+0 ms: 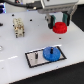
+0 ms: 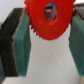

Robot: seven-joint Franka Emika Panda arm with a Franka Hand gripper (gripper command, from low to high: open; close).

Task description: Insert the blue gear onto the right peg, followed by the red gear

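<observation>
The red gear (image 2: 47,20) is held clamped between the pads of the gripper (image 1: 59,27), well above the black-bordered plate (image 1: 31,60), where the blue gear (image 1: 50,53) is already seated, on the right peg.

Looked like a robotics lab bench, not a home or shop. Plain white tabletop (image 1: 15,57) carried a black-bordered white rectangular peg plate (image 1: 35,57). Up-table from the plate sat a small beige blocky test fixture (image 1: 19,27). Beyond the plate, a white robot arm housing (image 1: 60,7) hung over the surface. Background beyond the plate was dark and blurred, nothing domestic visible.
</observation>
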